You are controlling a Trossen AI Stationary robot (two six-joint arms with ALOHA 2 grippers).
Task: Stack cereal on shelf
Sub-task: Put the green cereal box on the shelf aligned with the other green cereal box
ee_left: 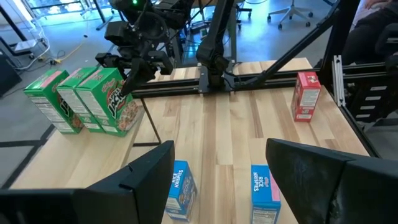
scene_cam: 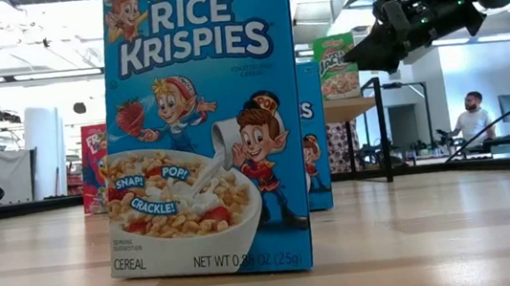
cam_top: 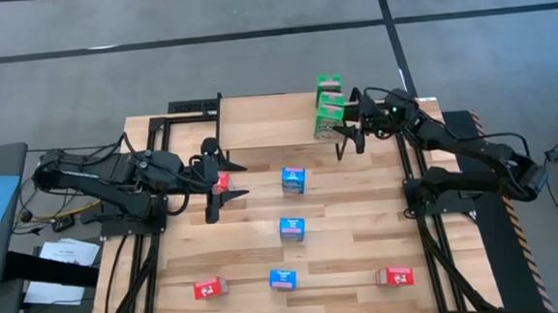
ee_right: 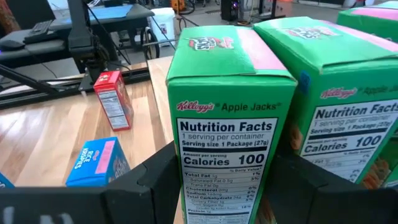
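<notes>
I log 3 green cardboard boxes in a row at the shelf's 3 o'clock edge, light wood top on thin black legs. My right gripper sits just beside them, fingers apart around the nearest box's narrow side; contact I cannot tell. My left gripper hovers at the table's 9 o'clock side, fingers apart and empty, high above a red box. 3 blue boxes stand mid-table, 2 red boxes along the 6 o'clock edge. Smooth slatted planks lie bare between them.
</notes>
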